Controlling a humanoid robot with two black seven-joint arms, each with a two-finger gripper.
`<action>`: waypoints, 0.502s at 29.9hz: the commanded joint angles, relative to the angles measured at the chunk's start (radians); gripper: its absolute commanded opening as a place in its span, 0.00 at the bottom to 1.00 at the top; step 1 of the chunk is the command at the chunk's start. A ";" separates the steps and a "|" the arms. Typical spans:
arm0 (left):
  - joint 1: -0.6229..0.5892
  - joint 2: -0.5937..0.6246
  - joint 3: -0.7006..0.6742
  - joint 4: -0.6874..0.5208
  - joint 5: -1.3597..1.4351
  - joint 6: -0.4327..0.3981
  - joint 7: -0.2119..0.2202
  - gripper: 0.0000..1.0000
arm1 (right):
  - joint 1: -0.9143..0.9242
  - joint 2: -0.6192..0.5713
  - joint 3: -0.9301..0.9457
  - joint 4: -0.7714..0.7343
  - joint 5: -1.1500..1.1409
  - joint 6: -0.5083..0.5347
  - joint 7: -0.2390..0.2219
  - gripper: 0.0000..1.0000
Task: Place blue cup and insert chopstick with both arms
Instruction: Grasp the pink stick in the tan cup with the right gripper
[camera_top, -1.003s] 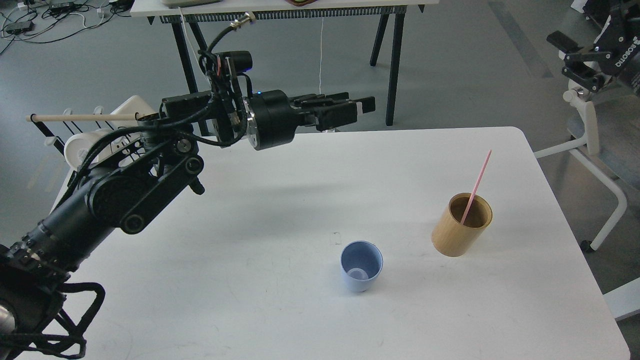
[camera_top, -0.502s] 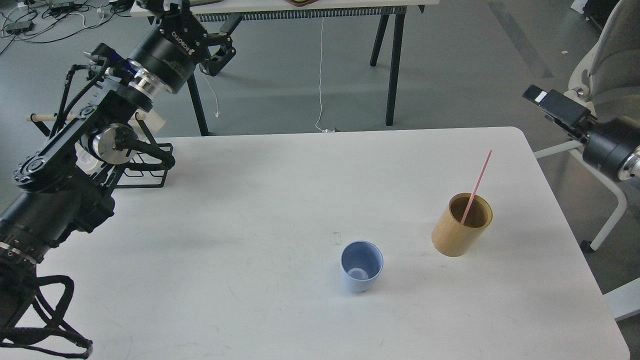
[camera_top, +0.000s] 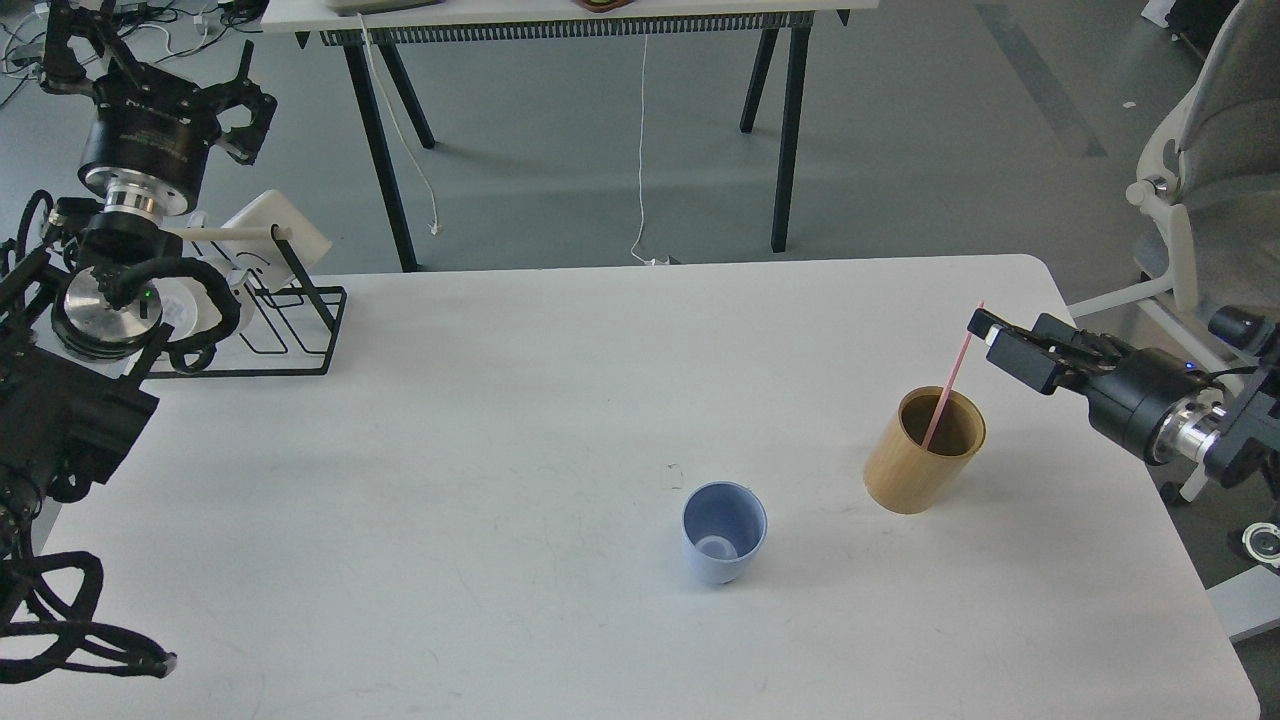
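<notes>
The blue cup stands upright and empty on the white table, near the front middle. The pink chopstick leans inside the tan cylindrical holder, to the right of the cup, with its top sticking out up and to the right. My right gripper comes in from the right, and its fingertips are at the chopstick's top end; I cannot tell whether it touches or holds it. My left gripper is raised at the far left above the rack, with its fingers spread and empty.
A black wire rack with a pale wooden rod and white mugs stands at the table's back-left corner, under my left arm. An office chair is off the right edge. Another table's legs stand behind.
My left arm has swung from over the table's middle back to the far left above the rack. My right arm has come in from the right to the chopstick's top.
</notes>
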 joint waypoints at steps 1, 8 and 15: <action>-0.008 -0.007 0.000 0.073 0.000 0.000 0.037 1.00 | 0.010 0.050 -0.024 -0.040 -0.018 0.003 -0.001 0.74; -0.034 -0.008 0.000 0.101 -0.002 0.000 0.056 1.00 | 0.063 0.061 -0.105 -0.048 -0.035 0.011 -0.006 0.46; -0.034 -0.010 -0.002 0.093 -0.013 0.000 0.048 1.00 | 0.084 0.057 -0.139 -0.047 -0.049 0.012 -0.014 0.20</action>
